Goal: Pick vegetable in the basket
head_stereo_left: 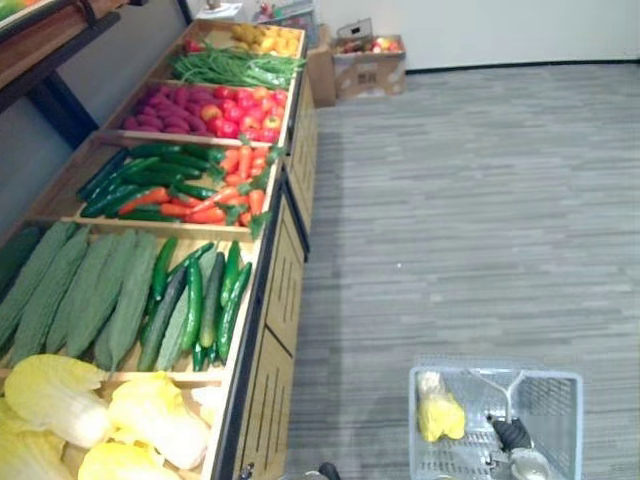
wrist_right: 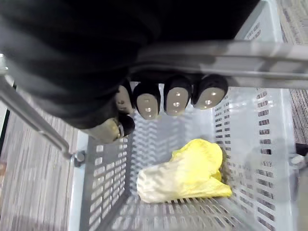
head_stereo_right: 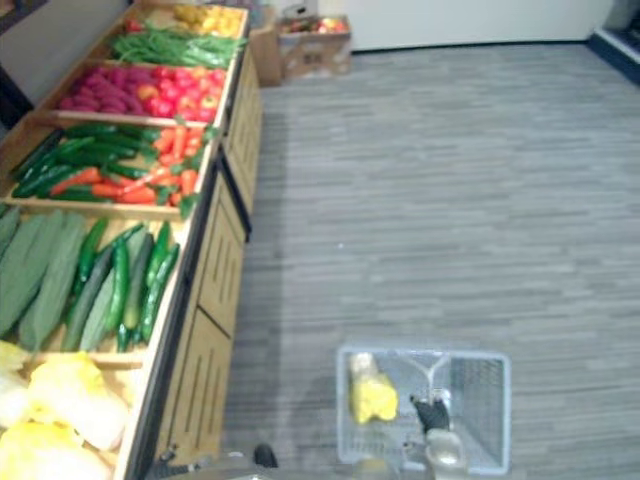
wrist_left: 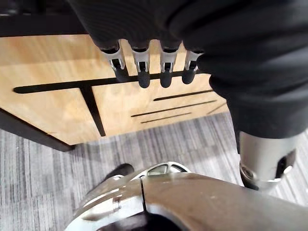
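A pale grey plastic basket (head_stereo_left: 560, 400) hangs low over the floor beside the produce stand. My right hand (wrist_right: 163, 98) is shut round its metal handle (wrist_right: 226, 53), and it also shows from above as my right hand (head_stereo_left: 512, 434). One yellow napa cabbage (wrist_right: 185, 173) lies in the basket's left part, seen from above as the cabbage (head_stereo_left: 440, 414). More napa cabbages (head_stereo_left: 70, 405) fill the nearest bin of the stand. My left hand (wrist_left: 143, 72) hangs with straight fingers in front of the stand's wooden side panel (wrist_left: 53, 106), holding nothing.
The wooden stand (head_stereo_left: 270, 300) runs along the left with bins of ridged gourds (head_stereo_left: 85, 290), cucumbers (head_stereo_left: 200, 300), carrots (head_stereo_left: 225, 190), red fruit (head_stereo_left: 235, 110) and green beans (head_stereo_left: 235, 68). A cardboard box (head_stereo_left: 365, 65) stands at its far end. Grey floor (head_stereo_left: 480, 200) opens to the right.
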